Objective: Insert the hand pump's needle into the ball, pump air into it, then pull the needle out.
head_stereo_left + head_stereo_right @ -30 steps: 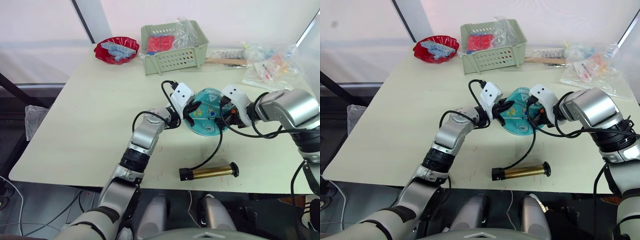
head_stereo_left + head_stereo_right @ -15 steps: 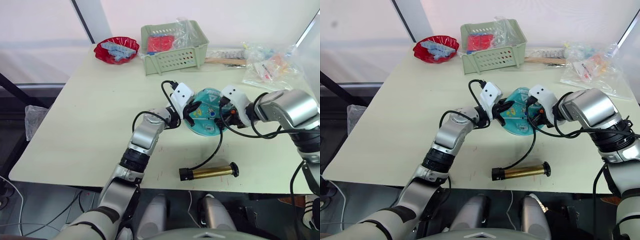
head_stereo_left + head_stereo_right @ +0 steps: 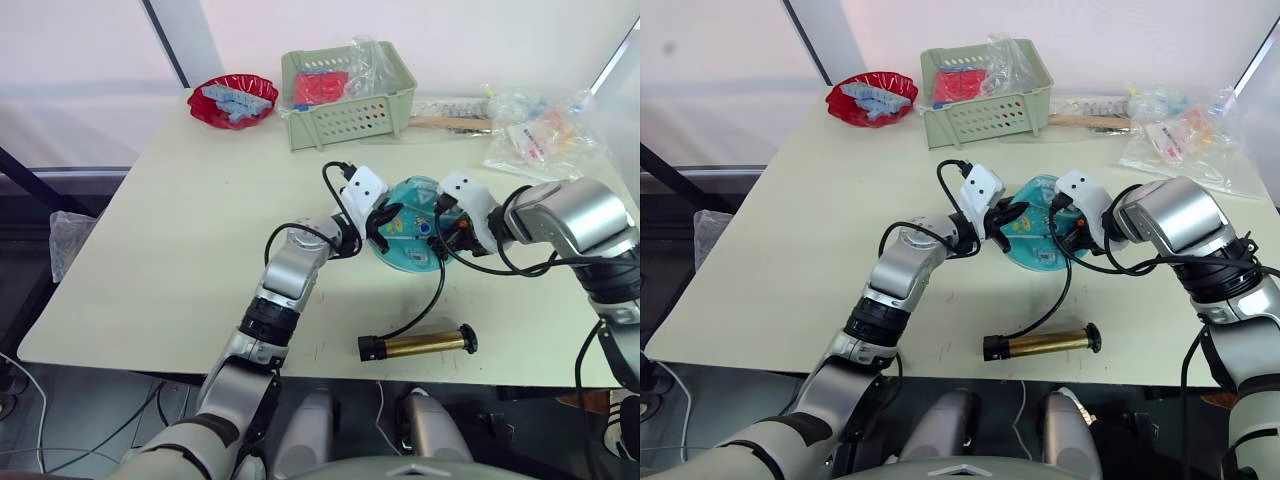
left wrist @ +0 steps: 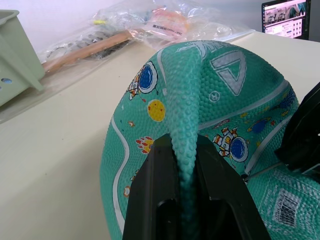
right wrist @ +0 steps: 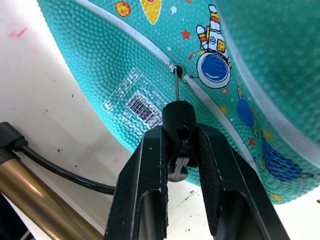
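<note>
Right gripper (image 5: pixel 180 150) clamps the needle (image 5: pixel 177 86), axis aligned into the ball (image 5: pixel 260 65) valve; left gripper (image 4: pixel 186 200) pinches the ball's fold.

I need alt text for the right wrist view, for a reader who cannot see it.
The right gripper holds the needle by its black fitting, tip at the valve of the teal ball. The pump and its hose lie on the table beside the ball.
</note>
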Available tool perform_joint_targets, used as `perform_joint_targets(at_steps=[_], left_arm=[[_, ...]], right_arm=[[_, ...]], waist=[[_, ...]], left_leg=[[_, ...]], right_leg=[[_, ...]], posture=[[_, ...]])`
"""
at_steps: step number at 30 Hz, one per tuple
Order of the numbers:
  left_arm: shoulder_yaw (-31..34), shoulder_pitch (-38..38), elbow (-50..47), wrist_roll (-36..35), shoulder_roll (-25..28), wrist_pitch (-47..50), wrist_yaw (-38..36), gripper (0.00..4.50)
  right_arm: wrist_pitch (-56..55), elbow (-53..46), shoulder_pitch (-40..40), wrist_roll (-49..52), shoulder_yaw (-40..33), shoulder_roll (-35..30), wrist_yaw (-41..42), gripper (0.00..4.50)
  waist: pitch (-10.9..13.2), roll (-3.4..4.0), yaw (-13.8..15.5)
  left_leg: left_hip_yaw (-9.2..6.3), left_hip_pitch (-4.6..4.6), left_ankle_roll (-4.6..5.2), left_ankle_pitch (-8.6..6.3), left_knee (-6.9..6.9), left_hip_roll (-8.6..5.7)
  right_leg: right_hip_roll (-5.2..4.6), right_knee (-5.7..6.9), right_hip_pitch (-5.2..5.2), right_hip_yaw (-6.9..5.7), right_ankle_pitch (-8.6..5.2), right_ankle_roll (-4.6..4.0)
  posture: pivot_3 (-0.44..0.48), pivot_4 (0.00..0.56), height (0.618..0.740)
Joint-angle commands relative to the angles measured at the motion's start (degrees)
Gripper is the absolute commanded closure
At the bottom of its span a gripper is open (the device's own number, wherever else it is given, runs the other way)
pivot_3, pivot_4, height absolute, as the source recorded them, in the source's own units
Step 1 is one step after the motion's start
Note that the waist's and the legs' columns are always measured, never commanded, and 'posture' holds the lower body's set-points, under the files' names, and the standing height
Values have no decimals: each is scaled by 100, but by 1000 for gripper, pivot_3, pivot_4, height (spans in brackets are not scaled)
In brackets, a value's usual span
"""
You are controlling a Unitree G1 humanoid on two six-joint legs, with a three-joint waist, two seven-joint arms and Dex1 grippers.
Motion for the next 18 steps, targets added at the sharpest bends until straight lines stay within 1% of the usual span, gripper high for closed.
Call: perform_joint_targets(at_steps=[1, 13, 18], left_arm=[[-346, 191, 69, 11, -117, 185, -139, 4494], [-361, 205, 112, -16, -132, 216, -255, 4494], [-348, 221, 98, 2, -151, 241, -280, 4494]], right_arm=[[37, -78, -209, -73, 194, 114, -44, 4175], [168, 155, -601, -126, 348, 568, -96, 4175], [324, 394, -766, -205, 357, 889, -217, 4175]], waist=[[-1, 1, -4], [-5, 4, -97], [-18, 9, -141]], left_leg=[[0, 0, 0, 0, 0, 0], [-18, 4, 0, 0, 0, 0], [-22, 10, 0, 0, 0, -1]], right_leg=[[0, 0, 0, 0, 0, 0], [1, 2, 1, 1, 0, 0], [1, 4, 4, 3, 0, -1]], posture=[[0, 150, 737], [0, 150, 737], [0, 150, 737]])
